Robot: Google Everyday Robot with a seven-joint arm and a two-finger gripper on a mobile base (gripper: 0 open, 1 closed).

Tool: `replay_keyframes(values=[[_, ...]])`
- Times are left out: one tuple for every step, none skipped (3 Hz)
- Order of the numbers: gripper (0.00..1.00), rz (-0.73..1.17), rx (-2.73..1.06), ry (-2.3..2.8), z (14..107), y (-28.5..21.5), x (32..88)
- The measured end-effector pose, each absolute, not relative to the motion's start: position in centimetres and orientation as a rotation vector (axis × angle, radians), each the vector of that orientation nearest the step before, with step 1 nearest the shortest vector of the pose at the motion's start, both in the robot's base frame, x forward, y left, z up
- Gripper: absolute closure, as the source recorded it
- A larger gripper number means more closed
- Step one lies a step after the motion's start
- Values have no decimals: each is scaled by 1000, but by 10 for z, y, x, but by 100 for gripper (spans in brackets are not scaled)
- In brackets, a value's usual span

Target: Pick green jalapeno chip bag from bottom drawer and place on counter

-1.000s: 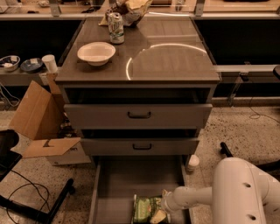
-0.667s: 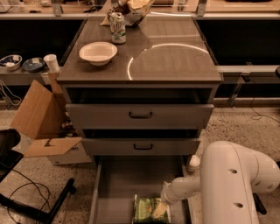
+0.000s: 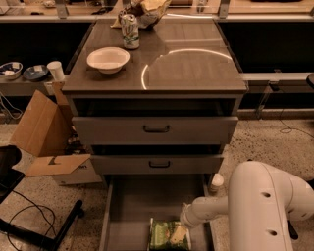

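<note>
at the chip bag [image 3: 163, 236], gripper [image 3: 182, 227].

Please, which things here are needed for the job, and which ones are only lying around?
Needed: green jalapeno chip bag, lying in the open bottom drawer; counter; gripper, at the bag's right edge.
Lying about: white bowl, soda can, tan wrinkled bag, cardboard box.
</note>
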State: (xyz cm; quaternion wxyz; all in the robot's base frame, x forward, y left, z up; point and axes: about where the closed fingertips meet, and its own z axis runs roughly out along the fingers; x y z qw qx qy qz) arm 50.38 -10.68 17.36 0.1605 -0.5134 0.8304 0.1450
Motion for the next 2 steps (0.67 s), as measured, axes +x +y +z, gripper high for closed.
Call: replay_keyframes(values=[[0,445,-1430,2355,147,-105,491],[0,458,-1391,2339,129,-104,483]])
